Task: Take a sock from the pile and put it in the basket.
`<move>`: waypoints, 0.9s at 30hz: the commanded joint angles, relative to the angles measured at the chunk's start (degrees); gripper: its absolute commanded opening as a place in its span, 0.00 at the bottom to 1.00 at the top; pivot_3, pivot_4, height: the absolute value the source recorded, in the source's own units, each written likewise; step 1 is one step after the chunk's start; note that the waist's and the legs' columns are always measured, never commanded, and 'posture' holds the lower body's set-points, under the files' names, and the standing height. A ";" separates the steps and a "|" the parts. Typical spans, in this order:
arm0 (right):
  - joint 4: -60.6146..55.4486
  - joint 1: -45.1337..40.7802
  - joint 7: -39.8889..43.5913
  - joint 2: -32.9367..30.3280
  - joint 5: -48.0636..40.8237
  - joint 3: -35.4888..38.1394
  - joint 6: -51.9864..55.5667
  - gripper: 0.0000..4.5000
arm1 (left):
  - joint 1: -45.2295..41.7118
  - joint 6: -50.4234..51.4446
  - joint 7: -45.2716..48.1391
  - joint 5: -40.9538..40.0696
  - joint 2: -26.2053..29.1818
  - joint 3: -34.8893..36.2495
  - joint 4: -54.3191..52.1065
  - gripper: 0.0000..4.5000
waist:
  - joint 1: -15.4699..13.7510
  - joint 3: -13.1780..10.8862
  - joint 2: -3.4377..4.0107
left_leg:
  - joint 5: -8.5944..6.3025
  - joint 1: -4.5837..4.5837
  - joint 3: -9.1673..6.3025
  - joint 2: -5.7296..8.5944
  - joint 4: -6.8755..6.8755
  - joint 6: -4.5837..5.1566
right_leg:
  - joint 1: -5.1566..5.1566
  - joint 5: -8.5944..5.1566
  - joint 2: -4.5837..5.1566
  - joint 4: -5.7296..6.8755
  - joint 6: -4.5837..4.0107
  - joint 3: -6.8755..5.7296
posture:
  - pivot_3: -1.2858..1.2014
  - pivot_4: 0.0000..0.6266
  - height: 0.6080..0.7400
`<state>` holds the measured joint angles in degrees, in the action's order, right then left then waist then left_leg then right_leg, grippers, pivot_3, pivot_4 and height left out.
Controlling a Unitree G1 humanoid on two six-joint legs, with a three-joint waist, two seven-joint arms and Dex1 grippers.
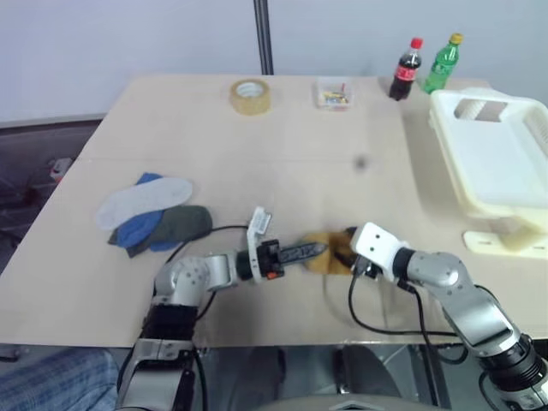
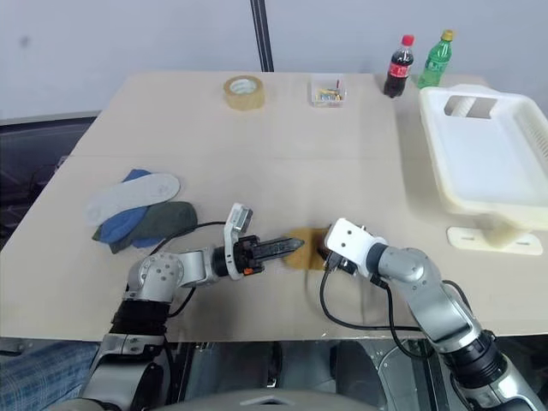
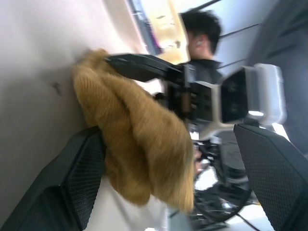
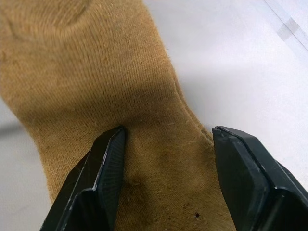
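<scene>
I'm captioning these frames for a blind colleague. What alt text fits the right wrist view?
A mustard-yellow sock lies on a pale table, seen close up. The right gripper has its black jaws open around the sock's narrow part, one finger at its edge.

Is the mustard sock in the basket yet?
No, the mustard sock lies on the table between the two pincers, well away from the basket.

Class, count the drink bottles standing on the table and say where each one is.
2. The cola bottle with the red cap and the green bottle with the yellow cap stand side by side at the table's far edge, just beyond the basket.
</scene>
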<state>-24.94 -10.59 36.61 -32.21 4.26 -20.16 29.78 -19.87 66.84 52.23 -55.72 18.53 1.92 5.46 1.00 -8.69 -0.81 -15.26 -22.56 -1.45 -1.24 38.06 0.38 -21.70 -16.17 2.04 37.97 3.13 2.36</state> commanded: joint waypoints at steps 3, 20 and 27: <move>0.42 -0.07 -0.46 0.64 0.81 -0.27 0.76 0.66 | 0.48 -2.52 4.59 -0.13 -0.55 -0.79 -1.84 0.74 | -0.04 -0.02 0.00 | 0.00 -0.02 -0.03 -0.01 0.00 0.00 | 0.00 0.00 0.02 -0.02 0.00 -0.03 | 0.52 0.24 1.00; -3.20 -0.81 1.10 0.47 -1.32 2.25 2.91 0.66 | -1.32 -7.77 5.84 2.82 -6.65 -3.17 -0.16 0.74 | -0.19 -0.10 -0.01 | 0.00 -0.08 -0.06 0.02 0.01 0.01 | 0.00 0.00 0.02 -0.04 0.00 -0.06 | 0.52 0.24 1.00; -15.68 0.30 4.06 -0.50 -12.04 12.43 16.19 0.66 | -2.31 -10.06 6.53 5.36 -7.38 -4.01 2.70 0.74 | -0.39 -0.35 0.08 | -0.01 -0.23 -0.16 0.03 0.03 0.01 | -0.02 0.00 0.06 -0.10 0.01 -0.17 | 0.52 0.24 1.00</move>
<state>-36.58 -10.09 40.18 -32.69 -5.08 -11.03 43.50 -21.69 57.51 57.81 -50.70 11.67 -1.39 7.99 0.61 -9.04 -0.74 -15.26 -22.80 -1.62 -1.21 38.08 0.39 -21.72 -16.16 2.11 37.86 3.14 2.17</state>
